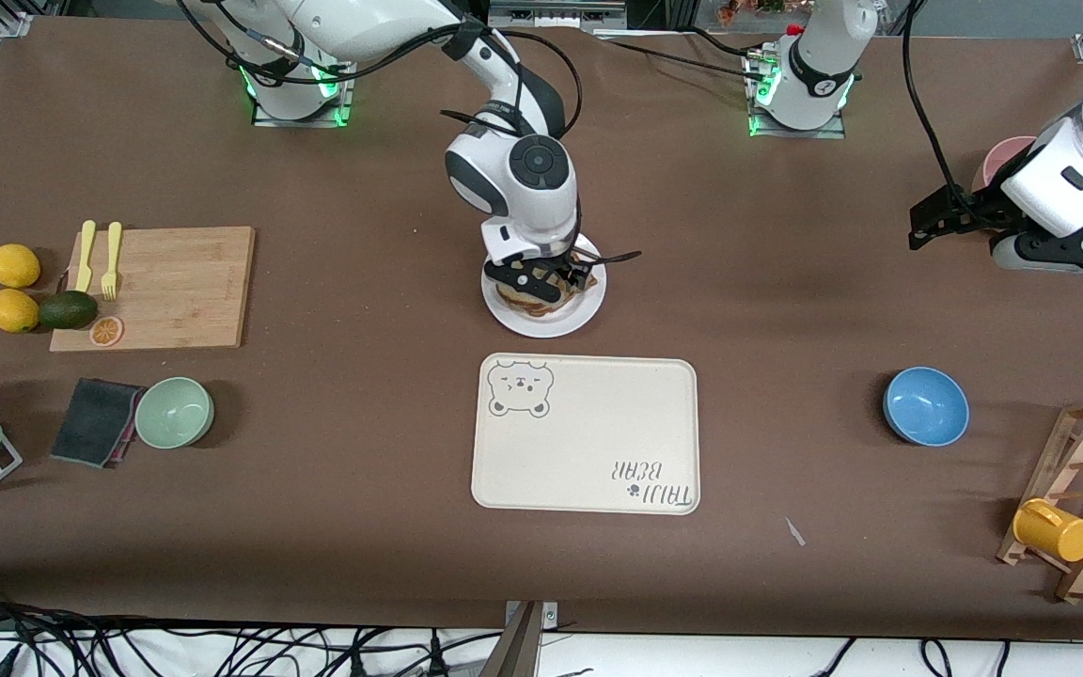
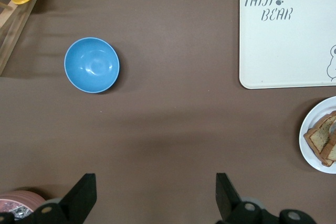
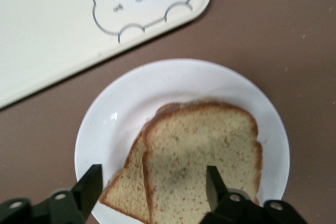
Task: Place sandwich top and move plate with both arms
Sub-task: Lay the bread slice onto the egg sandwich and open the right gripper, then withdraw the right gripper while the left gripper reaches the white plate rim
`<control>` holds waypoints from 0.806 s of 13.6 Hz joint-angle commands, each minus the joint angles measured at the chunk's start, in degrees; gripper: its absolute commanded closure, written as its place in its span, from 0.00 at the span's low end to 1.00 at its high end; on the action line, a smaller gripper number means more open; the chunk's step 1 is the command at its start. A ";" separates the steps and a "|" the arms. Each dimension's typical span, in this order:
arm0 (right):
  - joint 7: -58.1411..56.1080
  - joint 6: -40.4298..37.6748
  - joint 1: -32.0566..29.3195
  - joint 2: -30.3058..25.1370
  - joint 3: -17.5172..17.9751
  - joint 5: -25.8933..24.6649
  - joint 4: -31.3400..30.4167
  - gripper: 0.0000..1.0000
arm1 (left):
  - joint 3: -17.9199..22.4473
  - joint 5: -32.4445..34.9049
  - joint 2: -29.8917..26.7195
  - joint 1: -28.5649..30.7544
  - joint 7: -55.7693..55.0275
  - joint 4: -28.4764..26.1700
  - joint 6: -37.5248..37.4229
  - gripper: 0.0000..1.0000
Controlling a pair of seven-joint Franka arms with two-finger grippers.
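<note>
The white plate [image 1: 541,327] lies mid-table, farther from the front camera than the bear tray. On it the pale speckled sandwich top [image 3: 205,156] rests askew on a lower bread slice [image 3: 123,190]. My right gripper [image 1: 551,277] hangs open just over the sandwich, one finger left of the top slice and the other over it in the right wrist view [image 3: 155,184], holding nothing. My left gripper [image 1: 922,228] waits open and empty over bare table toward the left arm's end [image 2: 155,192]. The left wrist view shows the plate [image 2: 305,148] and the sandwich [image 2: 321,137] at its edge.
The cream bear tray [image 1: 588,442] lies just nearer the camera than the plate. A blue bowl [image 1: 925,404], a pink cup [image 1: 1002,160] and a wooden rack with a yellow mug [image 1: 1054,529] are toward the left arm's end. A cutting board [image 1: 175,282] and a green bowl [image 1: 175,411] are toward the right arm's end.
</note>
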 commanded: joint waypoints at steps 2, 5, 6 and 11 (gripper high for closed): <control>-12.42 -10.37 -6.69 -7.71 0.54 2.92 -0.61 0.00 | -1.04 -1.68 1.01 -1.50 0.37 1.83 -2.85 0.00; -28.77 -18.90 -13.89 -13.25 0.45 7.15 -0.61 0.00 | -1.84 -6.84 2.58 -1.94 0.37 1.48 -3.73 0.00; -34.39 -21.37 -15.92 -15.01 0.45 7.94 -0.61 0.00 | -1.93 -9.13 3.55 -1.94 0.98 1.04 -4.52 0.00; -57.00 -32.19 -27.95 -23.88 -0.25 8.21 -0.88 0.00 | -1.75 -24.94 14.08 -1.15 4.84 1.83 -3.74 0.00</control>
